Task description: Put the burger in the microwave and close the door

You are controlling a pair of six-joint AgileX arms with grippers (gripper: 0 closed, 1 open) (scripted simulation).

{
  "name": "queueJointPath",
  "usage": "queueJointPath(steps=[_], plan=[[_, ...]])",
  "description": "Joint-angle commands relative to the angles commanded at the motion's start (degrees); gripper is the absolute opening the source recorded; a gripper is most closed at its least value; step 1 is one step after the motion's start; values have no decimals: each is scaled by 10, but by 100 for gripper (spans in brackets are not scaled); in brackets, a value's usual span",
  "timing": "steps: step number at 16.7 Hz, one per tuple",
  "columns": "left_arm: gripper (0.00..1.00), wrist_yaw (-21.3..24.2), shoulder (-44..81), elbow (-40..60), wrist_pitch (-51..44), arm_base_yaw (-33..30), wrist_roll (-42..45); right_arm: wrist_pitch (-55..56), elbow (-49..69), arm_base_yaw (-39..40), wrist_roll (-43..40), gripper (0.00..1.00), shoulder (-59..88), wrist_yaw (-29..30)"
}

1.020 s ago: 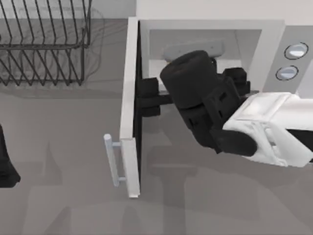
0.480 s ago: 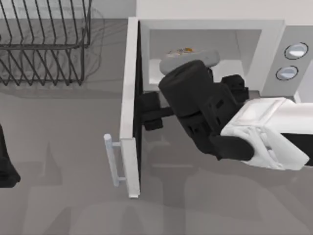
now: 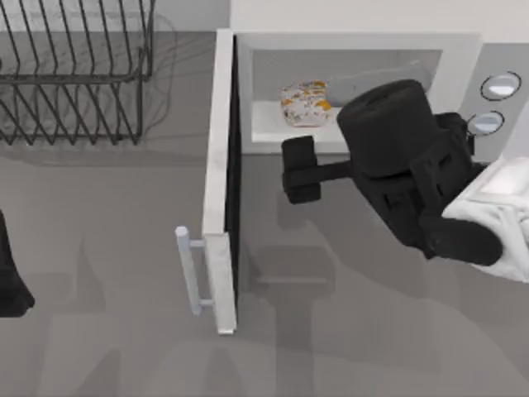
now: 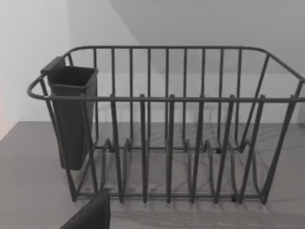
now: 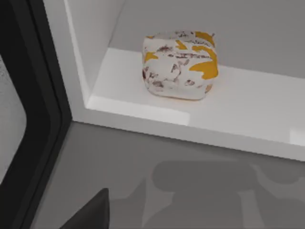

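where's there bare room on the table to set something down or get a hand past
Bare tabletop lies left of the door, in front of the dish rack, and below the right pincer. It is crowded at the microwave mouth, beside the burger.

Black gripper (image 3: 299, 171), white arm casing (image 3: 496, 194)

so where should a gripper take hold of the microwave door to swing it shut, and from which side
Probably the pale bar handle at the free edge of the door. It stands off the door's outer face on the top view's left, so there is a gap to close fingers around. The left gripper, at the table's left edge, is on that side; the right gripper faces the dark inner side.
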Motion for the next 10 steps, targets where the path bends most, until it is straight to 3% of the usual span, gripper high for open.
queueJointPath(steps=[10], plan=[[100,0,0,0,0,0,0,-1,-301,-247,-103,100,-564,-168]])
